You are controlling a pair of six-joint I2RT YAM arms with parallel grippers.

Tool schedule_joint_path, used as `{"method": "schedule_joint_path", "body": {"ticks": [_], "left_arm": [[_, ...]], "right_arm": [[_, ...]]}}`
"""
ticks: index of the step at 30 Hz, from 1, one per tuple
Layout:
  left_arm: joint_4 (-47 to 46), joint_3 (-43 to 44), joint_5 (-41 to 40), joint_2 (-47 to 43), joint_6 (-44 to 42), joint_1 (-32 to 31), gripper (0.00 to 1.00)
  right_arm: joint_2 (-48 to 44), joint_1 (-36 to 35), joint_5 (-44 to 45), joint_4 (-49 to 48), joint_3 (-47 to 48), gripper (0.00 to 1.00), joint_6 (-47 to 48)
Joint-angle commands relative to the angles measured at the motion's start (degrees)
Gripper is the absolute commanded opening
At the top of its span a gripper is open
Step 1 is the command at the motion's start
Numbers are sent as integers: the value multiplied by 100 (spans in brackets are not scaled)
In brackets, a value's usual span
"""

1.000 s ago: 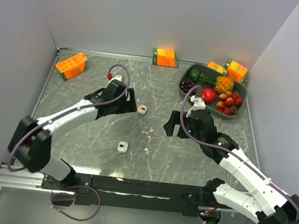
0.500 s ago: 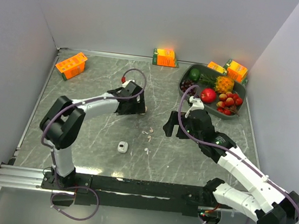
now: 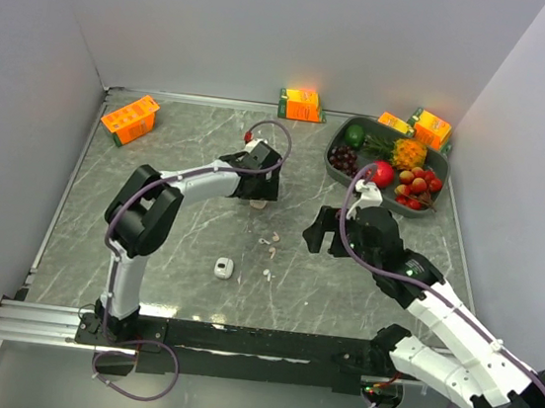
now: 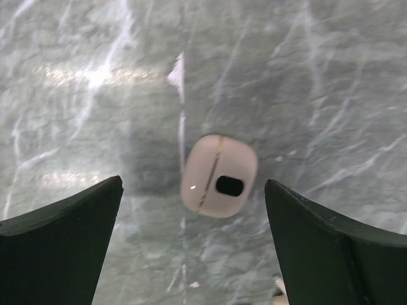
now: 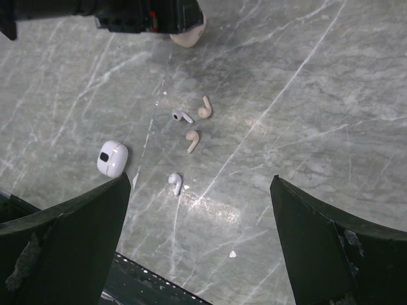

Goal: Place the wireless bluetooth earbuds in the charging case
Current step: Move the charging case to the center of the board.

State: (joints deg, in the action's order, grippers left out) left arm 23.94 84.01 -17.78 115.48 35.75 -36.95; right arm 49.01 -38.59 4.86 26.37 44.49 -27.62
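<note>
Our left gripper [image 4: 194,190] has its fingers spread wide, and the beige case [image 4: 219,176] lies on the table [image 4: 331,76] between them, not touched. This is the new thing: one second ago this arm was bent back, with the case free beside it. Now it has stretched out over the case, which the top view almost hides. We judge that the grasp on the case is about to start; no earbud is inserted yet.

The case lies flat with a dark oval mark facing up. Its seam runs almost up and down in the left wrist view, a little tilted. It is nearly as wide as long, so we cannot name its long axis surely.

Farther out, the four earbuds [image 5: 192,140] lie loose near each other, their stems pointing different ways, and the white case [image 5: 112,158] is just beside them. Our right gripper [image 5: 200,180] hangs above them, also spread and empty.
</note>
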Motion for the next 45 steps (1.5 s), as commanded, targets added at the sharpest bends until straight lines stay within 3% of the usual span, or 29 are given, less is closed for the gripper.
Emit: {"method": "schedule_joint_path", "body": {"ticks": [1, 7, 12, 16, 20, 23, 29, 34, 45], "left_arm": [[111, -243, -340, -638, 133, 12, 100], [-188, -1141, -174, -1362, 135, 161, 99], [-101, -773, 187, -967, -278, 171, 99], [461, -630, -75, -1158, -244, 171, 99], [865, -1464, -384, -2378, -24, 171, 99], [1138, -2203, -104, -3442, 335, 57, 98], [1420, -3328, -76, -4630, 1678, -970, 97], [1149, -3882, -68, -4438, 2155, -1596, 97], [858, -3997, -288, -3481, 2937, -1649, 94]], "right_arm": [[-42, 9, 102, -114, -72, 99, 72], [643, 9, -29, -369, 95, 100, 37], [689, 0, -109, -317, 262, 100, -33], [303, 0, 40, -141, 148, 100, -42], [47, -8, 15, -97, -71, 100, -95], [3, -8, -108, -202, -230, 100, -156], [100, -44, -284, -316, -274, 100, -332], [20, -70, -328, -396, -353, 100, -446], [11, -149, -293, -290, -309, 100, -517]]}}
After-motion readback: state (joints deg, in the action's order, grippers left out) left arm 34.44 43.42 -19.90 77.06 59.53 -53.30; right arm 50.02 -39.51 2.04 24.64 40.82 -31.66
